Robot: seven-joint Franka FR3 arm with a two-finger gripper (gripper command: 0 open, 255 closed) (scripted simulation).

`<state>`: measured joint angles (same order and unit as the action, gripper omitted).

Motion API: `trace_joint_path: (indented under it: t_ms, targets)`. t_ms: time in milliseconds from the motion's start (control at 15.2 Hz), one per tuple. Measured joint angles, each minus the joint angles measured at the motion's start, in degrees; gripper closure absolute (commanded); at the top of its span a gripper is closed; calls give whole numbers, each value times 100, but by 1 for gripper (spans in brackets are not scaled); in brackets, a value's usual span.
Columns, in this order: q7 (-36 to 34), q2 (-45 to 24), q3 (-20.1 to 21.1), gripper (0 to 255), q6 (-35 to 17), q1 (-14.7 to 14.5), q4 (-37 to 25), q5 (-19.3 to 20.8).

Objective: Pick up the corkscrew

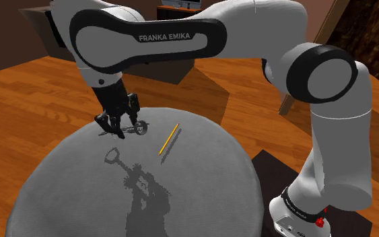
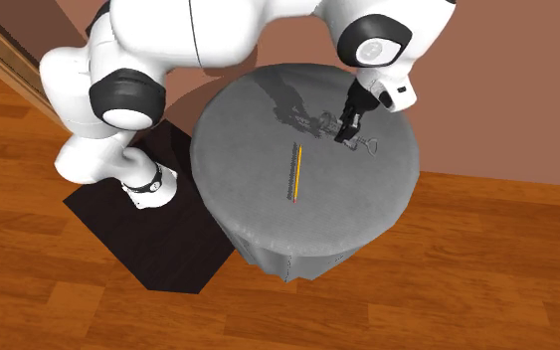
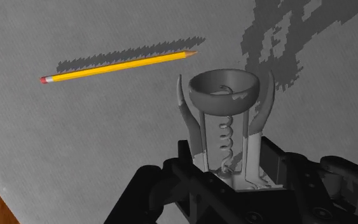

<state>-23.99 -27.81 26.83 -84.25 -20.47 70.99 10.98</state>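
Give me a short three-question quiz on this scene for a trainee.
1. True or false: the hand is shut on the corkscrew.
2. What lies on the table near the corkscrew? A) spoon B) pencil C) cup
3. Fill in: the table's top is ____ in shape.
Key: 1 true; 2 B; 3 round.
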Motion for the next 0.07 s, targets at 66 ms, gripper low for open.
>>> trace_joint_path:
  t_ms: [66]
  targets:
    - [5,-2,0,255,42,-4,-45,1]
